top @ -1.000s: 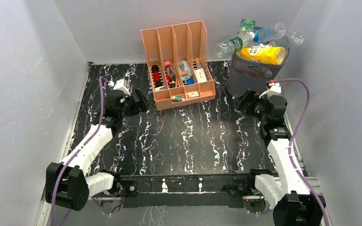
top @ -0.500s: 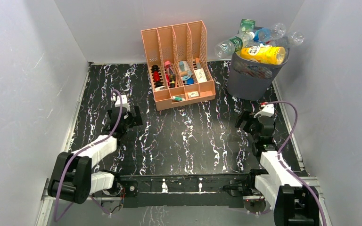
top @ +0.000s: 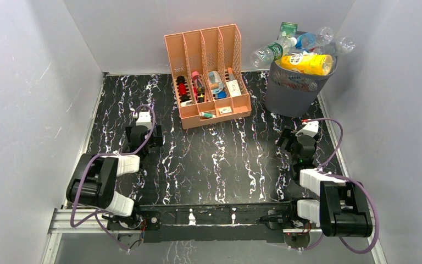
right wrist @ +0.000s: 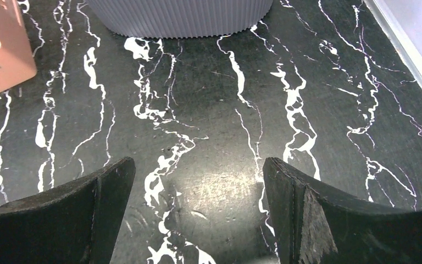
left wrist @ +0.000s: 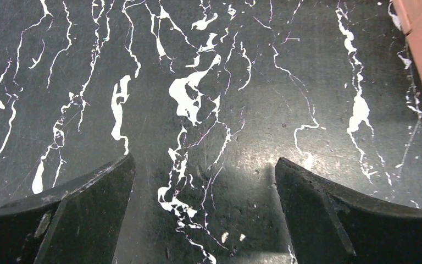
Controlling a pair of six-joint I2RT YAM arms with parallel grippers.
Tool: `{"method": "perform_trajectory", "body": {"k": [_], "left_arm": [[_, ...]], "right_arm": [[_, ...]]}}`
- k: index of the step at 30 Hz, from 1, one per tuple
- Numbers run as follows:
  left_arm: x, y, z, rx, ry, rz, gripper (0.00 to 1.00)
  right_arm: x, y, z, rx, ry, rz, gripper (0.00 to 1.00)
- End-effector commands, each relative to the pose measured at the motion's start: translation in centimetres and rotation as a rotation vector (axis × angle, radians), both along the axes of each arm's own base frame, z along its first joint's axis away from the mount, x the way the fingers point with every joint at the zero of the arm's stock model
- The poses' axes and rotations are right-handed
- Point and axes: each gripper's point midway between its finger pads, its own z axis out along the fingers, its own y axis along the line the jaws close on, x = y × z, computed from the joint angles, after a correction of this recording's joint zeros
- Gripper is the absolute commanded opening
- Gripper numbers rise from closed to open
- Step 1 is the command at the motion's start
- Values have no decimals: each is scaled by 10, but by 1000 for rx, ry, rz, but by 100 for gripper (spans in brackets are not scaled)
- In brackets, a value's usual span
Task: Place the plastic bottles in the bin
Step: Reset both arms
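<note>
At the far right corner of the tabletop (top: pixel 220 159), the bin (top: pixel 294 93) stands heaped with plastic bottles (top: pixel 307 61), several jutting past its rim, near the peach organizer (top: pixel 206 77). The left gripper (left wrist: pixel 203 170) and the right gripper (right wrist: pixel 198 168) hang low over bare marble, jaws spread wide, holding nothing.

Lighting: bright, even, diffuse, from above; walls (top: pixel 27 82) render pale grey-blue. Shadows: soft, short, close under the arms (top: pixel 96 181). Glare: dull pale patch on the glossy table (left wrist: pixel 236 181), low centre in both wrist views. Focus: overhead view slightly soft, small items indistinct; wrist views sharp on the white veining. Black fingers (left wrist: pixel 77 220) underexposed, little surface detail, edges slightly blurred.
</note>
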Motion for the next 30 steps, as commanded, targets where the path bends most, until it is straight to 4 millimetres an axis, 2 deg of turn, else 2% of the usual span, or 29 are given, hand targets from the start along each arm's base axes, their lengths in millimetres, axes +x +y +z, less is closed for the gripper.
{"method": "perform_trajectory", "body": {"k": [1, 9, 18, 30], "left_arm": [[15, 6, 10, 43, -79, -7, 98], [19, 14, -10, 59, -42, 6, 98], [28, 20, -14, 87, -41, 12, 98], [28, 23, -16, 81, -51, 26, 98]], "right_arm": [[21, -14, 32, -41, -139, -58, 98], [27, -20, 23, -54, -130, -83, 98], [32, -23, 14, -50, -122, -105, 98], [36, -23, 6, -57, -112, -103, 98]]}}
